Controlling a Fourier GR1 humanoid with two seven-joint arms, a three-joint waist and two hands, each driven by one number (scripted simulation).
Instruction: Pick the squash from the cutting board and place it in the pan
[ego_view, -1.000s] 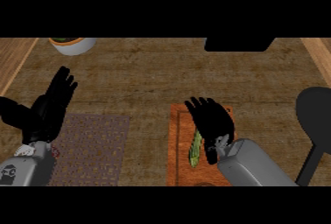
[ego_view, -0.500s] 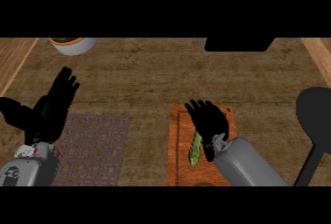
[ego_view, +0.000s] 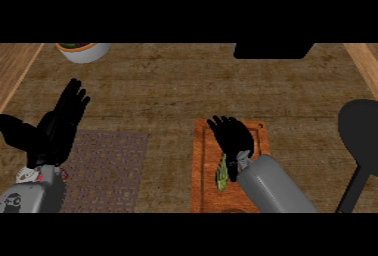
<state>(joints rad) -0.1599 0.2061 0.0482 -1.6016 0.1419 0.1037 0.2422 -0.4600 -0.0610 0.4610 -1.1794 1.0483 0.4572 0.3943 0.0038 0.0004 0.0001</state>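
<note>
An orange-brown cutting board (ego_view: 204, 165) lies right of the middle of the counter. On it a green squash (ego_view: 221, 173) shows as a narrow strip, mostly hidden under my right hand (ego_view: 235, 139). That hand lies over the board with its fingers stretched out and pointing away, directly above the squash. The dark pan (ego_view: 363, 135) sits at the right edge, its handle running down toward the lower edge. My left hand (ego_view: 55, 132) rests open at the left, fingers up.
A grey-brown mat (ego_view: 103, 170) lies beside the left forearm. A white bowl (ego_view: 83, 51) with dark contents stands at the back left. A black object (ego_view: 272, 50) sits at the back edge. Wooden borders run along both sides.
My right hand has shifted slightly left over the cutting board and lowered over the squash. The left hand has barely moved.
</note>
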